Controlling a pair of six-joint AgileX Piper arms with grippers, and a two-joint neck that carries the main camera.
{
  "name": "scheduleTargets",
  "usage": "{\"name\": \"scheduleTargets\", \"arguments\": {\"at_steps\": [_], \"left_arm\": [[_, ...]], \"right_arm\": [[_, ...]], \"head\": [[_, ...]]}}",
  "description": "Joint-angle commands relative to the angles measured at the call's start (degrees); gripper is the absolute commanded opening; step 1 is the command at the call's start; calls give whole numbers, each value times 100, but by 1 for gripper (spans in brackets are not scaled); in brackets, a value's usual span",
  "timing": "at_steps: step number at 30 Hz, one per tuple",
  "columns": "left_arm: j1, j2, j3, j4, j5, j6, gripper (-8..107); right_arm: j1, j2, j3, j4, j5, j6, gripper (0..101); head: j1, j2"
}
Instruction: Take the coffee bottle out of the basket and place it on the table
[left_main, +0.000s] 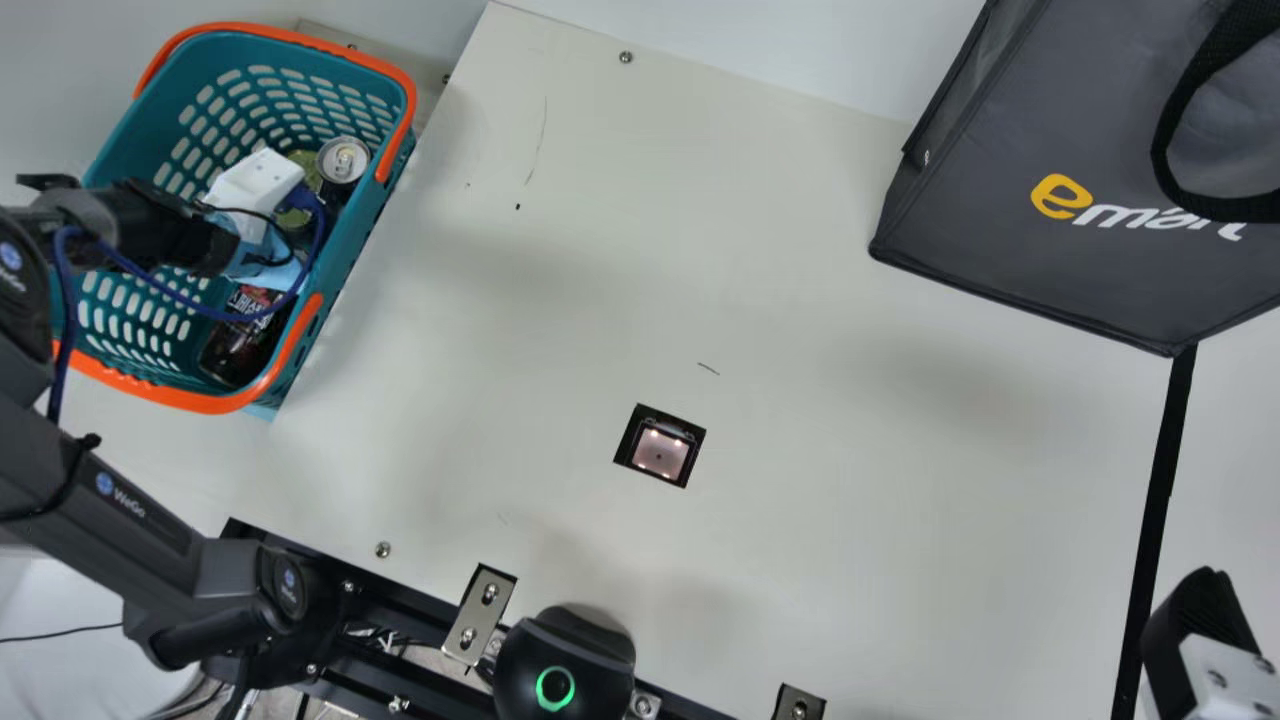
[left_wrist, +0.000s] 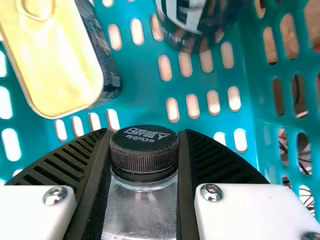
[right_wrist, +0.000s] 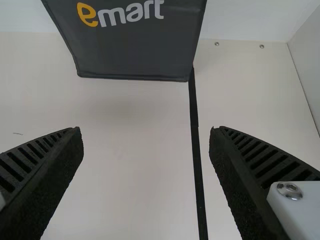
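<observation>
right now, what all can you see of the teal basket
The basket is teal and looks like plastic, with rows of rounded slots through its walls and orange handles folded down at the rim. It stands upright and open on the left part of the table. Inside are a round can, a rectangular tin and a black-capped bottle, gripped by my left gripper. Whether the gripper touches the basket, I can't tell.

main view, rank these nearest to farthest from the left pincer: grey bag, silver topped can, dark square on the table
1. Silver-topped can: inside the basket, close to the left pincer.
2. Dark square: on the table, near the picture's middle.
3. Grey bag: far right.
</observation>
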Motion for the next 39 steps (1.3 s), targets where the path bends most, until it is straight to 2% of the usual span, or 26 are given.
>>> {"name": "scheduleTargets", "arguments": {"at_steps": [1, 18, 39], "left_arm": [[11, -132, -5, 94, 83, -191, 10], [317, -1229, -23, 838, 988, -1568, 10], [708, -2164, -409, 1038, 1988, -2201, 10]], "right_arm": [[0, 0, 0, 0, 0, 0, 91], [0, 0, 0, 0, 0, 0, 91], [0, 0, 0, 0, 0, 0, 91]], "head": [[-148, 14], [-148, 14], [-148, 14]]}}
